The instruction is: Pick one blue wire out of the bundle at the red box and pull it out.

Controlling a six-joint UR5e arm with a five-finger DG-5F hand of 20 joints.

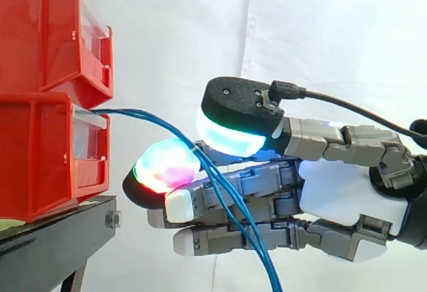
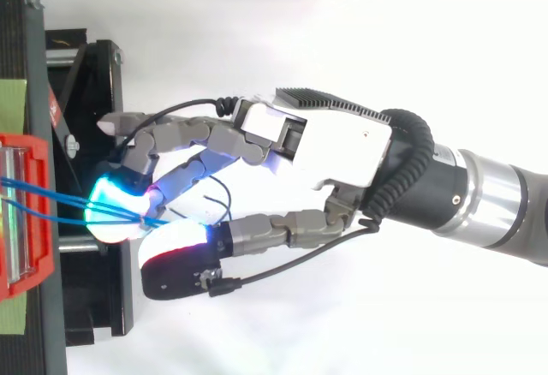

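So the hand (image 1: 333,192) was reaching in flat, palm side-on, with its fingers stretched out nearly straight toward the lower red bin (image 1: 40,152), which sat just ahead of the fingertips (image 1: 167,165) on the black stand (image 1: 60,239). A second red bin (image 1: 40,32) was stacked on top of it, higher than the hand. The blue wires (image 1: 157,120) came out of the lower bin's front, arched over toward the hand, ran right through the spot where the thumb pad (image 1: 230,135) came down against the fingertip, then hung loose below the palm and off the bottom of the side view. From above, the same strands (image 2: 51,195) crossed the small gap from the bin (image 2: 26,148) and ended under the glowing tips. To me that read as a pinch: thumb on top, finger underneath, wires caught between, which makes sense since a thin wire needs pad-on-pad pressure, not a full wrap. The snag was that a few strands seemed to run through the same pinch together, and I couldn't tell if only one was actually trapped. The other fingers lay lower, out of the way. My guess was the pull back from the bin hadn't really got going, since the wires arched with slack.
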